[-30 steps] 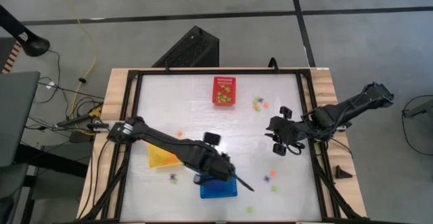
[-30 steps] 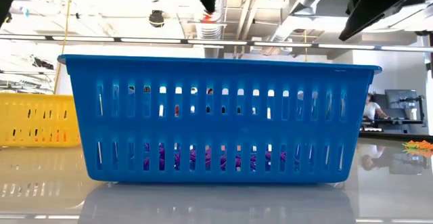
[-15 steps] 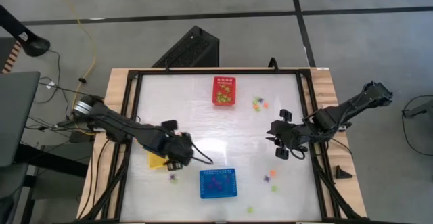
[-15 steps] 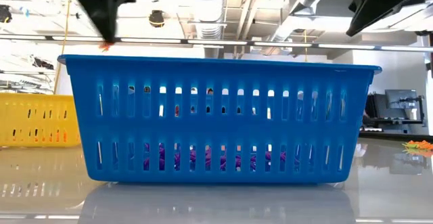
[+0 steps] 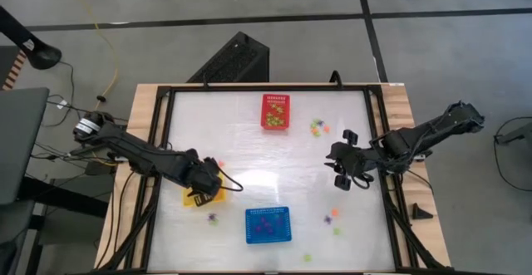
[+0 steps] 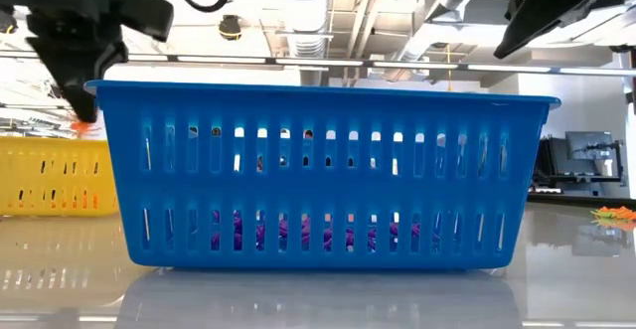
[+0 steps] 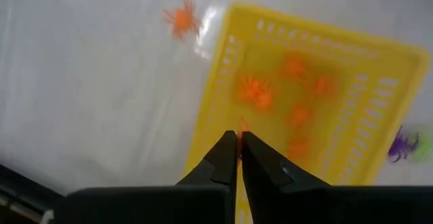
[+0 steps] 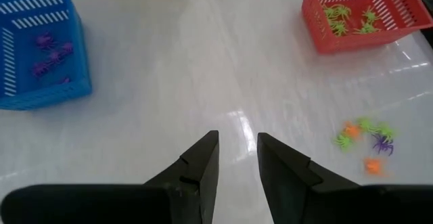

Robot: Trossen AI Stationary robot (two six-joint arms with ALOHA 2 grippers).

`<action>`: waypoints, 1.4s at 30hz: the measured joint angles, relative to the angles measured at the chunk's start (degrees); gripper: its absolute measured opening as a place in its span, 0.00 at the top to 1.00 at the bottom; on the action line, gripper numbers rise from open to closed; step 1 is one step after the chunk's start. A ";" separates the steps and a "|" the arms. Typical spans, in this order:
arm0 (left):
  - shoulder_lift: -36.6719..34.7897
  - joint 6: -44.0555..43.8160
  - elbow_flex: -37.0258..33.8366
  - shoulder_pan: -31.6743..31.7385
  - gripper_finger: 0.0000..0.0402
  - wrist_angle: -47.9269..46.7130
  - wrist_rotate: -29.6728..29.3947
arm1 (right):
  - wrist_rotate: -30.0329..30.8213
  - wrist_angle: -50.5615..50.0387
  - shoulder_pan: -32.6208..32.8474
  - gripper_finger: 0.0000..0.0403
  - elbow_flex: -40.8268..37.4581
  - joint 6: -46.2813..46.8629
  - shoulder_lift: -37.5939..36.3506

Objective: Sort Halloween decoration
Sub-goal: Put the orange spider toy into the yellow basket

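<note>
My two arms are dark, nearly black, built of slim jointed links with black cables looping beside them. The left gripper (image 7: 238,149) has two matte black fingers tapering to narrow wedge tips. The right gripper (image 8: 237,158) has the same blunt, angular black fingers.

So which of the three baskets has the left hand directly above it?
The yellow basket. The left hand is over it; the blue basket and red basket have no hand above them.
</note>
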 joint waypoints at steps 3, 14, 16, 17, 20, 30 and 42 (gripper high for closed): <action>0.39 -0.48 0.01 0.00 0.94 0.99 2.11 | -0.01 0.01 0.13 0.67 0.00 0.00 -0.02; 0.37 2.63 1.98 1.94 0.68 0.97 3.98 | -0.01 0.02 0.11 0.67 0.00 -0.28 -0.02; 0.37 5.57 2.67 3.64 0.65 1.42 1.27 | -0.01 0.01 0.11 0.67 0.00 -0.36 -0.01; 0.37 7.00 2.97 4.66 0.65 2.16 -0.95 | -0.01 0.01 0.11 0.67 0.00 -0.38 -0.01; 0.37 11.88 3.26 8.73 0.64 7.83 -4.83 | 0.04 0.07 -0.09 0.67 0.00 -0.48 0.00; 7.10 29.24 3.31 24.40 0.64 39.19 6.26 | 0.04 0.40 -0.31 0.67 -0.02 -3.33 0.00; 37.36 39.98 18.60 29.19 0.64 78.53 16.71 | 0.32 -2.68 0.11 0.67 -0.02 -4.18 -0.01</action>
